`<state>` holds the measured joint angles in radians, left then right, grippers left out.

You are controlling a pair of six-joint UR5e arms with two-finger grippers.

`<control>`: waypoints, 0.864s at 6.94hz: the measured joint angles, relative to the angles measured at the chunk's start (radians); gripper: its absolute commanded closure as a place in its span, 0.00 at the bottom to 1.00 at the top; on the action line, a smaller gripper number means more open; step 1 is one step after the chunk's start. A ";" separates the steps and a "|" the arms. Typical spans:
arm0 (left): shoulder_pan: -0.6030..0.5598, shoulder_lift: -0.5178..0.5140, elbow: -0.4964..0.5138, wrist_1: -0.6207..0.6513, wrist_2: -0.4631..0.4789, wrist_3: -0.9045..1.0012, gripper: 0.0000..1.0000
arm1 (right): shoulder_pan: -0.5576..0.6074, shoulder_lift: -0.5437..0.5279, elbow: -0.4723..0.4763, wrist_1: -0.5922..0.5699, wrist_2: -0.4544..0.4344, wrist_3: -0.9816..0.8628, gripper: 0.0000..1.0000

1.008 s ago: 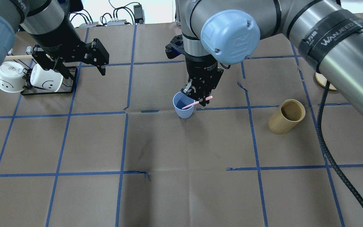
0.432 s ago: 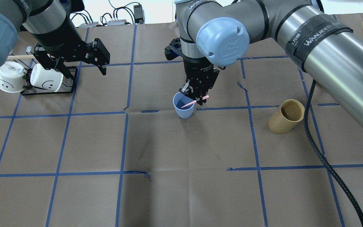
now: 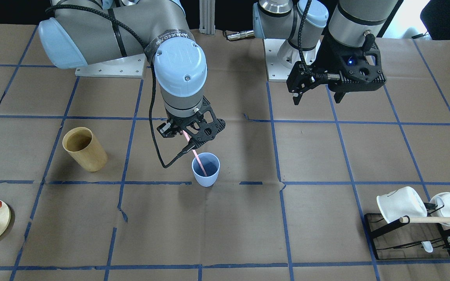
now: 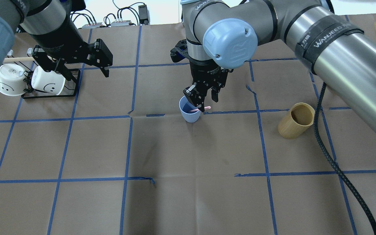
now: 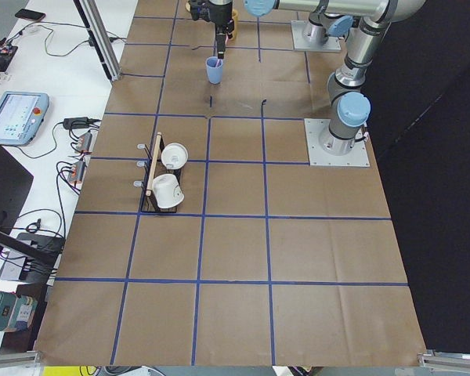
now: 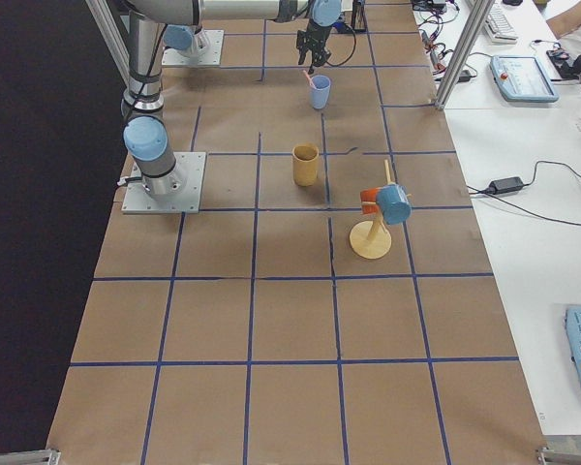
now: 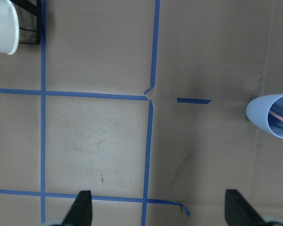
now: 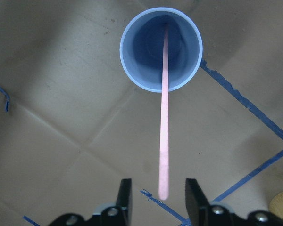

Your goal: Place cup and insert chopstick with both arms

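1. Right wrist-mounted: the chopstick (image 8: 163, 117) leans in the cup (image 8: 127, 49) at upper centre. Its free end lies between the right gripper (image 8: 159, 186) fingers (image 8: 125, 193), which are parted and clear of it.
2. Overhead exterior: the cup stands mid-frame, with the right gripper just above its rim.
3. Left wrist-mounted: the left gripper (image 7: 160, 209) is spread wide and holds nothing; the cup is at the right edge.
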<state>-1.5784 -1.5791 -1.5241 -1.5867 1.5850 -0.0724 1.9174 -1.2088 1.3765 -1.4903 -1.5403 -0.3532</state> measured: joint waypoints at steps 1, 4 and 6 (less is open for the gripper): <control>0.000 -0.002 0.001 0.003 -0.002 -0.001 0.00 | -0.005 0.002 -0.021 -0.003 -0.001 0.000 0.01; -0.002 0.005 0.000 0.006 0.005 -0.004 0.00 | -0.088 -0.038 -0.052 -0.055 -0.021 0.135 0.01; -0.003 0.006 0.000 0.006 0.007 -0.005 0.00 | -0.162 -0.147 -0.027 -0.025 -0.024 0.217 0.01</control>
<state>-1.5810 -1.5732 -1.5243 -1.5804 1.5921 -0.0777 1.7550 -1.3556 1.3490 -1.5156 -1.5643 -0.1358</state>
